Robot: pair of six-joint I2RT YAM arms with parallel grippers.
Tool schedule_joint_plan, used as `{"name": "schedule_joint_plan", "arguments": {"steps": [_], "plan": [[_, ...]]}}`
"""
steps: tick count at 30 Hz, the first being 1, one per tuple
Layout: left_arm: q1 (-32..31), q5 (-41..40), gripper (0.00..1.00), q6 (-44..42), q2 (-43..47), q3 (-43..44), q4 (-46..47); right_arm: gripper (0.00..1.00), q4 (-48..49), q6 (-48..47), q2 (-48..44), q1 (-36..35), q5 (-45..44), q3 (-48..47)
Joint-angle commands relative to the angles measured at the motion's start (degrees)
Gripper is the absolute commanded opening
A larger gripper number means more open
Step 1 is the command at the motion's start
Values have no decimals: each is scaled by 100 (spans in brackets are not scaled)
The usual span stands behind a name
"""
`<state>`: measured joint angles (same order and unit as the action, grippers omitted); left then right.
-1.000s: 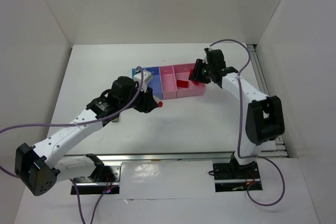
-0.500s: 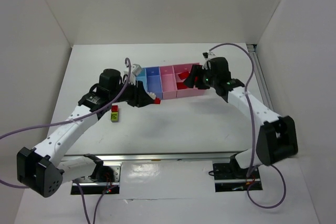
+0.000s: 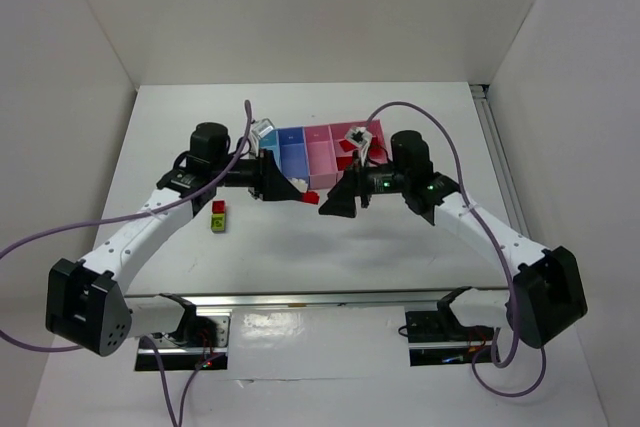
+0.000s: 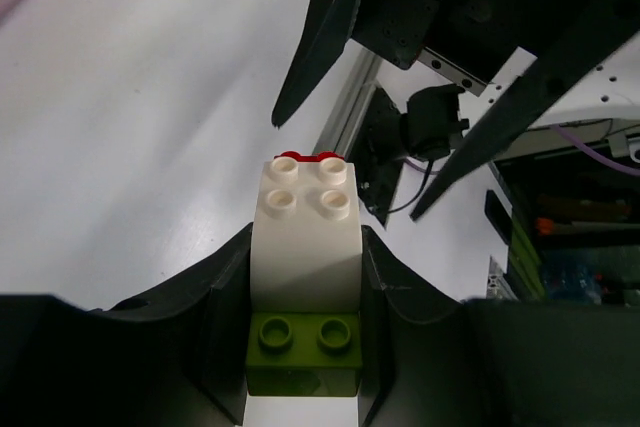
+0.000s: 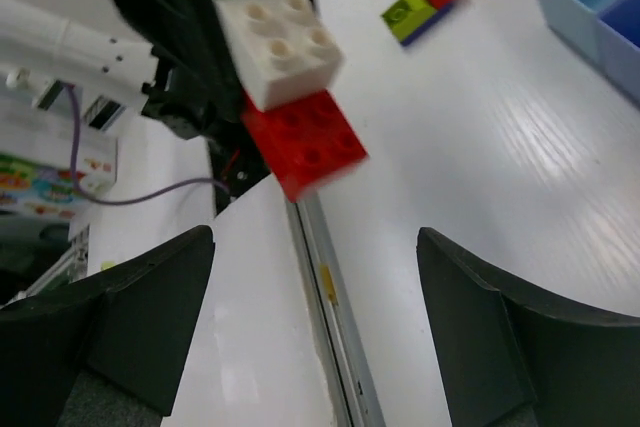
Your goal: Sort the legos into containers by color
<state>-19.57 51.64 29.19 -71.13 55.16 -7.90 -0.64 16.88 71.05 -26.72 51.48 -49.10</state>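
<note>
Legos (image 4: 304,237): a green brick (image 4: 304,347), a white brick (image 5: 280,42) and a red brick (image 5: 305,152) are sticking together in one little stack.
Left hand (image 3: 288,189): it is squeezing the stack by the green and white bricks and holding it up off the desk (image 3: 400,237), just in front of the bins (image 3: 322,159).
Right hand (image 5: 315,242): its fingers are standing wide apart, holding nothing, and pointing at the red end.
Job right now: I think the right hand is getting ready to pull the red brick off.
Doing it well: get the red brick between the fingers before they close, leaving the white one out. The left hand should be gripping hard while the right is pulling straight away.
Wide pink bin (image 3: 338,131): red bricks (image 3: 347,147) are lying inside.
Other stack (image 3: 217,215): it is lying on the desk beside the left arm.
</note>
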Motion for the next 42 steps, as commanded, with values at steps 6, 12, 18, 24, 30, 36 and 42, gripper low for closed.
{"name": "schedule_joint_plan", "arguments": {"steps": [6,12,18,24,30,36,42], "plan": [[24,988,0,113,-190,311,614,91,433,-284,550,-316,477,-732],[24,1112,0,166,-190,259,843,78,1162,121,893,-316,828,-732],[-29,1173,0,166,-190,259,843,47,1980,658,885,-316,1030,-557],[-29,1094,0,61,-190,259,703,18,2358,983,832,-422,1030,-372],[-29,1094,34,-1,-374,470,544,12,2060,860,780,-474,828,-372],[-29,1208,38,174,-428,522,729,12,1857,755,718,-474,723,-425],[-29,1208,51,280,-489,470,913,12,1831,755,770,-474,661,-364]]}}
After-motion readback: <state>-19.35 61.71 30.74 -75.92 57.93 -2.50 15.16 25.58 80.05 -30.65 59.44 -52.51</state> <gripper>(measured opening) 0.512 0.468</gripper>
